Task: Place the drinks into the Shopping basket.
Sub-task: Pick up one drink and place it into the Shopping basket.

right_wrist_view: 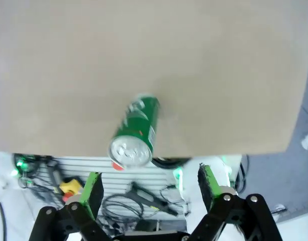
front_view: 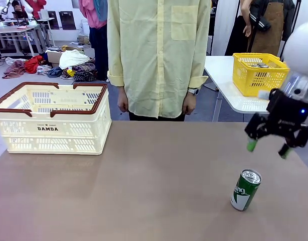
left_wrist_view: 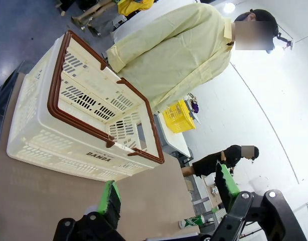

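Observation:
A dark green drink can (front_view: 246, 189) with a silver top stands upright on the brown table at the right front. Above it and slightly to its right hangs my right gripper (front_view: 268, 147), open and holding nothing. In the right wrist view the can (right_wrist_view: 135, 130) lies beyond the open gripper (right_wrist_view: 150, 185), clear of both pads. The cream-white Shopping basket (front_view: 52, 116) with its brown rim sits at the table's far left. In the left wrist view my left gripper (left_wrist_view: 166, 193) is open and empty over the table, with the basket (left_wrist_view: 79, 120) ahead and the can (left_wrist_view: 194, 221) small in the distance.
A person in a pale yellow shirt (front_view: 158, 55) stands at the far edge, hands down. A smaller yellow basket (front_view: 259, 73) rests on a white side table (front_view: 221, 73) at the back right. Bare brown tabletop (front_view: 144, 175) stretches between basket and can.

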You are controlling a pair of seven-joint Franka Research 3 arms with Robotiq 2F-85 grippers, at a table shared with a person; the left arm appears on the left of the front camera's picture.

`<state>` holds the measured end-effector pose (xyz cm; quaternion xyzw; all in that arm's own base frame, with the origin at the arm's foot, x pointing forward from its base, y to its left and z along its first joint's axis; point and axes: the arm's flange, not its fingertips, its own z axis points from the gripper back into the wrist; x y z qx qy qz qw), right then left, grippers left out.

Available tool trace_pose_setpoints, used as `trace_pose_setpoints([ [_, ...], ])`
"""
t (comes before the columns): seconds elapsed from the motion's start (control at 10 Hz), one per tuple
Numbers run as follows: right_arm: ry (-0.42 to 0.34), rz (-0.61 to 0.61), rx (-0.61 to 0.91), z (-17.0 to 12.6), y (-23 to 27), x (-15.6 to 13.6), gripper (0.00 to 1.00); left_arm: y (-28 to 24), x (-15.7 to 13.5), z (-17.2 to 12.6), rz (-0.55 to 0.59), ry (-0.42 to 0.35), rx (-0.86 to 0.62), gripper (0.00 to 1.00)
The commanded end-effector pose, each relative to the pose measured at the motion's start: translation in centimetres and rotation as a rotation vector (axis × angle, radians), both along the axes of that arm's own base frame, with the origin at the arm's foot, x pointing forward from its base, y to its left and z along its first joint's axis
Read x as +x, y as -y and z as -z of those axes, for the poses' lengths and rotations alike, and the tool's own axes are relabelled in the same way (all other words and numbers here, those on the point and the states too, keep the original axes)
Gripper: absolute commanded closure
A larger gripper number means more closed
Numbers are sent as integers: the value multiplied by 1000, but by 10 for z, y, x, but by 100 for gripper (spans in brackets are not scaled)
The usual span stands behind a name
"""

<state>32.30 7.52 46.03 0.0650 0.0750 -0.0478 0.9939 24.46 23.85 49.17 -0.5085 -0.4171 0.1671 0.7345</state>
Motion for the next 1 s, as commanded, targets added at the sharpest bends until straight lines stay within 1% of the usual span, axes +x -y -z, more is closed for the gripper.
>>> trace_pose_setpoints([
  [0.0,-20,-74,-153,4,-35,-49,0,-2,1,0,3,25,1,0],
  [0.1,4,-115,-148,10,-43,-62,0,-2,1,0,3,25,1,0],
  [0.2,49,-139,-112,10,-43,-64,0,-2,1,0,3,25,1,0],
  [0.3,-28,-79,-127,12,-36,-48,0,-2,1,0,3,25,1,0],
  [0.4,-28,-79,-127,12,-36,-48,0,-2,1,0,3,25,1,0],
  [0.5,2,-129,-131,7,-50,-61,0,-2,1,0,3,25,1,0],
  [0.6,-15,-123,-134,13,-53,-44,0,-2,1,0,3,25,1,0],
  [0.7,21,-92,-165,26,-55,-34,0,-2,1,0,3,25,1,0],
  [0.8,15,-117,-139,39,-55,-30,0,-2,1,0,3,25,1,0],
  [0.9,4,-113,-100,49,-51,-28,0,-2,1,0,3,25,1,0],
])
